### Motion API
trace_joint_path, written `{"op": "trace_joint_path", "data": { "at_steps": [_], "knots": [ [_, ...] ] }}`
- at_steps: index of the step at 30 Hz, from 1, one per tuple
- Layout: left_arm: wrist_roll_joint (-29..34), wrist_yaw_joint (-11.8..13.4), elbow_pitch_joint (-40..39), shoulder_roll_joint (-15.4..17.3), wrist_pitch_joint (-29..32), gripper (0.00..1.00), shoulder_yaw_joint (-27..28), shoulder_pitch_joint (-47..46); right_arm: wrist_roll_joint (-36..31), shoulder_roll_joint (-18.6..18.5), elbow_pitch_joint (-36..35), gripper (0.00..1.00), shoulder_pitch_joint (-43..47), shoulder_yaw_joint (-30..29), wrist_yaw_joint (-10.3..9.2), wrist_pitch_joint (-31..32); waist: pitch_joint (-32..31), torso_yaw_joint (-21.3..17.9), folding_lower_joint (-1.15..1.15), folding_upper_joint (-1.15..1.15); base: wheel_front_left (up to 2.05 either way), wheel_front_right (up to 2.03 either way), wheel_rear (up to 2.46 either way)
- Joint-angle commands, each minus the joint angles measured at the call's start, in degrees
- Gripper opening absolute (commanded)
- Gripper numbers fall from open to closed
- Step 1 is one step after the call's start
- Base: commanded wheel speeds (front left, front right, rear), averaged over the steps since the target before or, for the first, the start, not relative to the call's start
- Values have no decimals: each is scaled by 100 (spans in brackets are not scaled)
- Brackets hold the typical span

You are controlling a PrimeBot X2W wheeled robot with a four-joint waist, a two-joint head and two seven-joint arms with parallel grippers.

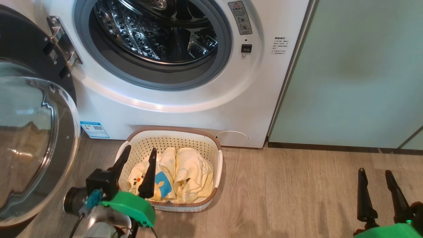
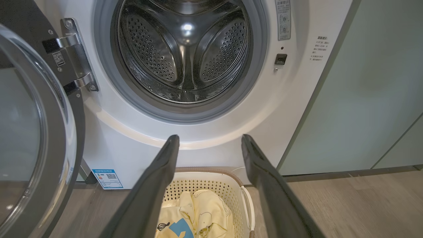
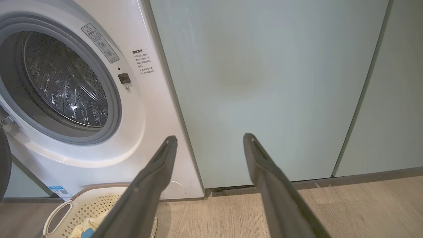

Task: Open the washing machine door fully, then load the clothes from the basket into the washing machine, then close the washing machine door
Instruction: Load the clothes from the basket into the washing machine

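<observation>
Since the washing machine door (image 1: 29,138) stands swung wide on its hinge at the left and the drum (image 1: 158,36) of the washing machine (image 1: 185,109) looks bare, the step in hand appears to be the first pick from the basket (image 1: 211,142). The basket sits on the floor (image 1: 281,191) right against the foot of the machine, below the round opening. The clothes (image 1: 188,175) lie heaped in it, pale yellow and cream, with a blue patch showing toward the near-left side.

The left gripper (image 1: 140,150) hovers over the basket's near-left part, its two dark fingers spread wide with nothing between them. The right gripper (image 1: 374,172) hangs well apart at the lower right, in front of the pale-green cabinet (image 1: 357,72), likewise spread wide and holding nothing.

To do the pick well, the left arm should drop straight down onto the thick middle of the heap rather than its edge, so the fingers gather several folds at once. It should keep clear of the perforated wall and the white handle, because a snagged rim would drag the light basket along. How many garments there are is hard to say from here, as they overlap, so a deep bite is safer than a shallow pinch. The lift should be high enough that trailing cloth clears the grey rubber ring before going in.
</observation>
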Motion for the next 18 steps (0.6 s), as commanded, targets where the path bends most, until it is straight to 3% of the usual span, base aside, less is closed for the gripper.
{"op": "trace_joint_path", "data": {
  "at_steps": [1,8,18],
  "knots": [
    [-61,19,-192,111,-66,100,209,-294,41,-81,-163,100,-186,107,-16,-39,3,1,0,0,0,0,0],
    [-91,12,-162,137,-86,100,172,-336,44,-81,-183,100,-200,121,-16,-39,48,14,0,0,0,0,0],
    [-169,-231,236,172,-7,100,-89,-667,37,-81,-223,100,-349,131,-16,-39,319,-1,0,0,0,0,0]
  ]
}}
